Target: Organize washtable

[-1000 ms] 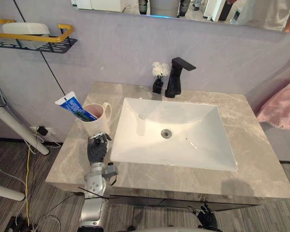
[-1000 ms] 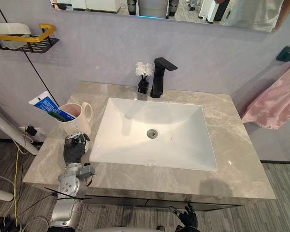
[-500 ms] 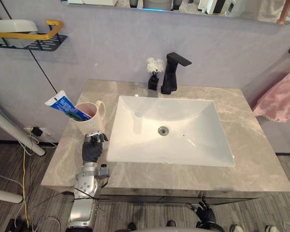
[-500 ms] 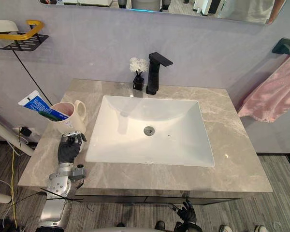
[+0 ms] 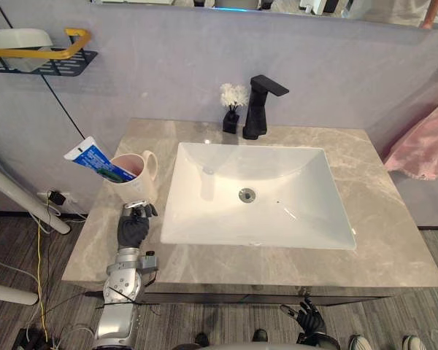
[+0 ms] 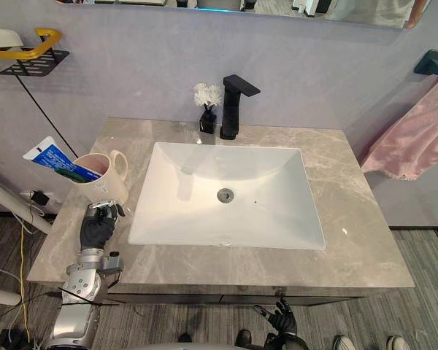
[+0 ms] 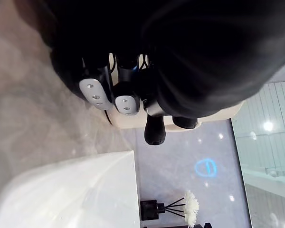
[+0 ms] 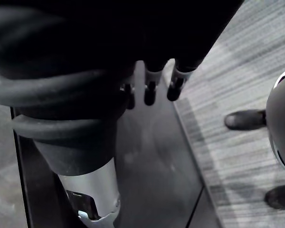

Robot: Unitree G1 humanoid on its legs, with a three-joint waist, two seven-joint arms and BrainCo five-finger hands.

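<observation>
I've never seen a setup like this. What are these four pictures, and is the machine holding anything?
This is a humanoid robot at a washstand. The two wide pictures come from its head cameras, looking down; the two dark close-ups from cameras on its wrists. The counter carries a white sink, a black tap, a flower vase and a mug holding a toothpaste tube. The left hand sits just before the mug; the right hand hangs open below the counter. I see nothing held.

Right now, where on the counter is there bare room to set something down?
Widest bare patch: the countertop right of the sink. The front strip is bare but narrow. Left strip is crowded: mug with toothpaste tube, left hand before it. The faucet and flower vase occupy the back middle.
</observation>
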